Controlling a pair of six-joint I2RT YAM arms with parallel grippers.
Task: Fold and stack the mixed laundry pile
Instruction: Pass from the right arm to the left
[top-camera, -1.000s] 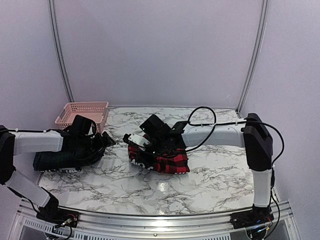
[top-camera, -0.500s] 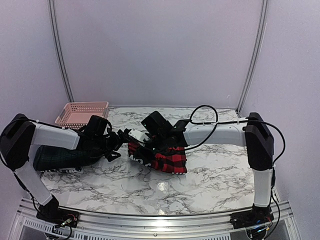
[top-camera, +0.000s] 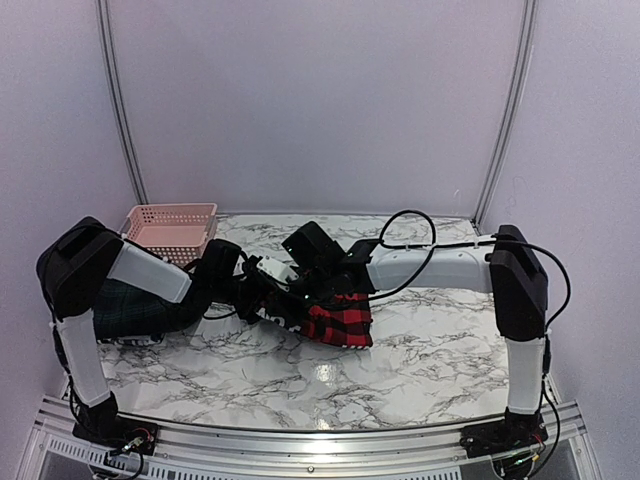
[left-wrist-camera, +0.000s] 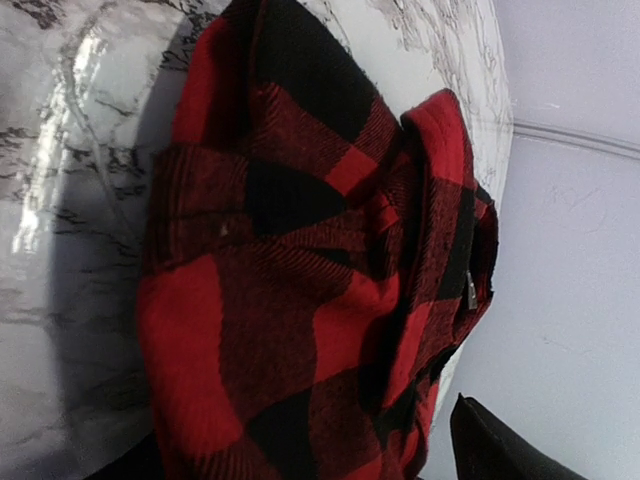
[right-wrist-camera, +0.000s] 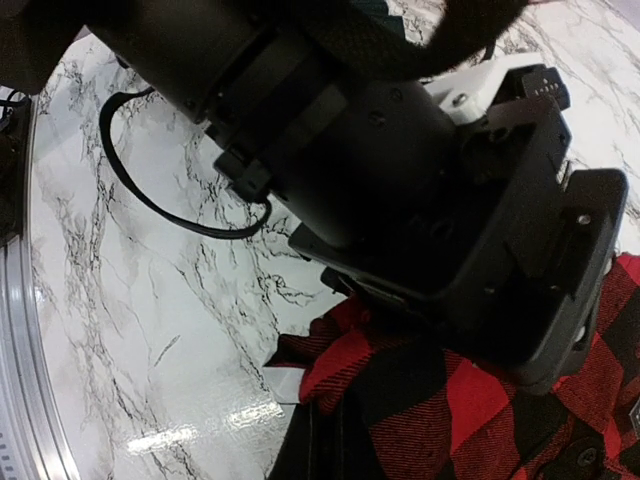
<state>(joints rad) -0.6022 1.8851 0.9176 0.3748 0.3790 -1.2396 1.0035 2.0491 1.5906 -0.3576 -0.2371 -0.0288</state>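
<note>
Marble table (top-camera: 430, 352), seen from above, carries a red-and-black checked shirt (top-camera: 342, 322) bunched near its middle. A dark green plaid garment (top-camera: 125, 308) lies by the left edge, partly under the left arm. A pink basket (top-camera: 166, 209) stands at the far left corner. Both arms reach inward and meet at the shirt's left end. There the left gripper (top-camera: 252, 292) and the right gripper (top-camera: 285, 296) crowd so close that their fingers cannot be told apart from this height. From the left wrist, the shirt (left-wrist-camera: 300, 300) fills the frame, folded over itself with a thick doubled edge, resting on the marble. Dark fingertips (left-wrist-camera: 490, 452) show at the lower corners, spread wide, with cloth between them and nothing clamped. From the right wrist, the left arm's black wrist looms across the top and a black cable (right-wrist-camera: 150, 192) loops over the table beside it. Below, the right gripper's fingers are pressed together on a corner of the shirt (right-wrist-camera: 480, 400).
</note>
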